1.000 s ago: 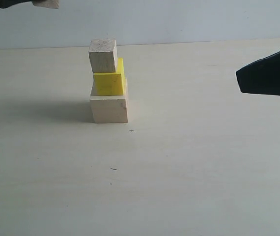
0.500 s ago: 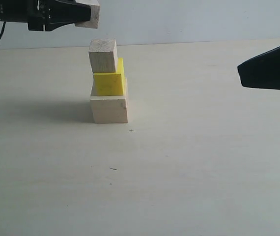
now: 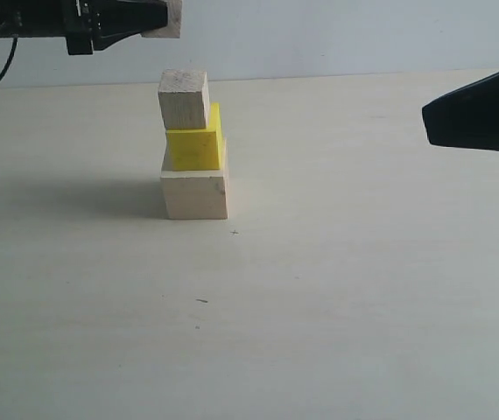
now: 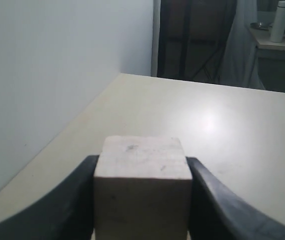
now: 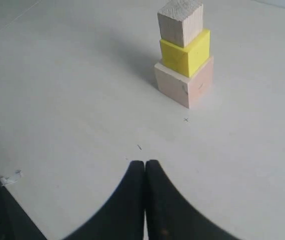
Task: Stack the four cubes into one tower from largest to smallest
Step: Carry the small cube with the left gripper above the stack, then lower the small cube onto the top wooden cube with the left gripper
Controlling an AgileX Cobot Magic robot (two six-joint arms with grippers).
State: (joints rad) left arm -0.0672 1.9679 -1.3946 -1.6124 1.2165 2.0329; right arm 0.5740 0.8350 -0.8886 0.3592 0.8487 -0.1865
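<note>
1. Carrying the last block: at the upper left of the exterior frame, the left pincer (image 3: 151,17) grips the small pale cube (image 4: 142,192), one dark finger pressed on each of two opposite faces. The cube hangs clear of the bench (image 3: 363,289), higher than the stack and a little left of its centre line. How it lines up in depth cannot be told.
2. Stack, left of centre in the frame: the large pale cube (image 3: 194,196) rests on the bench, with the yellow cube (image 3: 195,149) on it and the medium pale cube (image 3: 184,99) on top. The medium cube sits toward the left side of the yellow one, not centred.
3. The right pincer (image 5: 145,170) has its jaws pressed together on nothing. It hovers at the right edge, well apart from the stack.
4. Step in hand, as judged: the fourth and final placement, with three levels standing.
5. Next move, as judged: centre the small cube over the medium cube's top face, lower it squarely until it touches, then release gently. Because the upper cubes are offset, a sideways nudge could topple them.
</note>
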